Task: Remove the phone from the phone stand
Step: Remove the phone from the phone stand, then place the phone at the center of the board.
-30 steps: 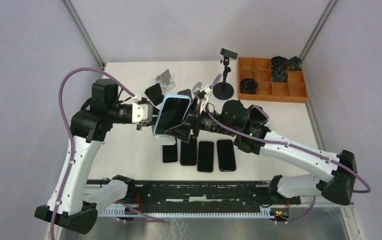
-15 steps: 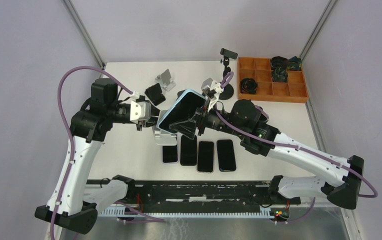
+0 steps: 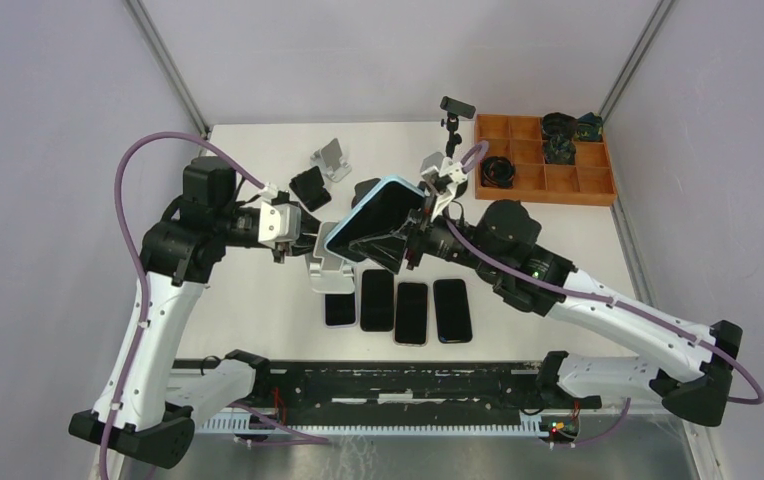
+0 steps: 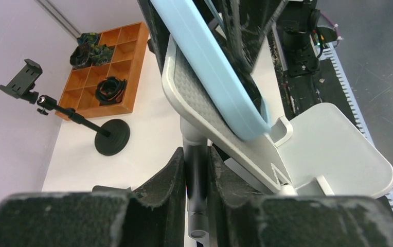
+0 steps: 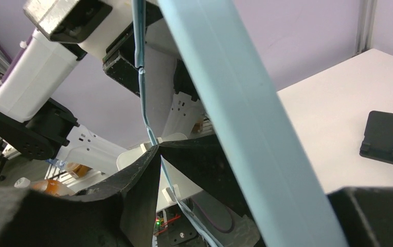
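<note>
1. Top external view: the phone [image 3: 373,212], in a light-blue case, is being grasped between the dark fingers of the right gripper [image 3: 390,238]. It is being held tilted in the air above the middle of the table [image 3: 258,300]. The white phone stand [image 3: 324,264] is being clamped by the left gripper [image 3: 303,235], just left of and below the phone. Four other phones [image 3: 411,312] are lying side by side on the table just in front of the stand. A wooden tray [image 3: 578,180] is sitting at the far right corner.

2. Left wrist view: the upright post of the phone stand [image 4: 204,116] is being squeezed from both sides by the left gripper's [image 4: 196,177] fingers [image 4: 168,177]. The phone [image 4: 210,67] is being held slanted, close above the stand's textured back plate. Whether its lower corner is touching the stand's lip cannot be told. A black tripod mount [image 4: 109,138] and the wooden tray [image 4: 112,72] are seen on the table beyond.

3. Right wrist view: the blue edge of the phone [image 5: 246,113] is being gripped diagonally across the frame, between the dark fingers [image 5: 132,195] of the right gripper [image 5: 246,177]. A small black stand [image 5: 387,136] is standing on the table [image 5: 328,108] to the right.
</note>
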Robot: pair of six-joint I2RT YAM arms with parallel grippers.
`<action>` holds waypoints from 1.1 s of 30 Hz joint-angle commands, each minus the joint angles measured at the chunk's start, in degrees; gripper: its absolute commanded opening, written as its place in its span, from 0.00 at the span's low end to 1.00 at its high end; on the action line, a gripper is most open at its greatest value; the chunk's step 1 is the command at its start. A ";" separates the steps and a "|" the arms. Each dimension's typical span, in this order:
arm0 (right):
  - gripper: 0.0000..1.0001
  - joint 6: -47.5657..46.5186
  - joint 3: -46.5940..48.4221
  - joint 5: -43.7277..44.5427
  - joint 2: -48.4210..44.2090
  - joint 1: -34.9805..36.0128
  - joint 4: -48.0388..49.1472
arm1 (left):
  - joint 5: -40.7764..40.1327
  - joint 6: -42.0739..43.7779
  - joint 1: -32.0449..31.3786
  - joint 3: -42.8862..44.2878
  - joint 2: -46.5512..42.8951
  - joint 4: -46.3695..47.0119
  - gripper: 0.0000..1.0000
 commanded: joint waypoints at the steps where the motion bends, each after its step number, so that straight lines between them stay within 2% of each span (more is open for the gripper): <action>1: 0.34 1.58 0.68 9.56 -4.60 -3.88 9.88 | 9.33 -2.64 -1.66 1.09 -1.85 -4.51 0.02; 4: 0.11 4.75 0.47 7.29 -4.99 -4.27 11.32 | 9.67 -3.66 -1.63 1.44 -1.43 -4.60 0.02; 7: 0.00 7.03 0.30 5.80 -5.75 -4.81 11.38 | 9.77 -4.34 -1.66 1.43 -1.21 -4.60 0.02; 14: 0.00 11.61 -2.97 -0.61 -9.93 -6.58 14.05 | 8.31 -4.78 -1.65 1.93 -0.95 -5.04 0.02; 21: 0.00 16.57 -4.83 -3.89 -12.00 -9.53 7.40 | 7.14 -3.64 -1.65 2.62 -0.02 -5.70 0.02; 28: 0.00 21.09 -11.25 -5.19 -8.08 -11.33 -3.07 | 1.08 -5.53 -1.66 2.96 1.23 -3.92 0.02; 33: 0.00 15.46 -14.16 -4.09 -2.23 -12.25 -9.46 | 0.13 -7.17 -1.65 5.06 2.74 -3.94 0.02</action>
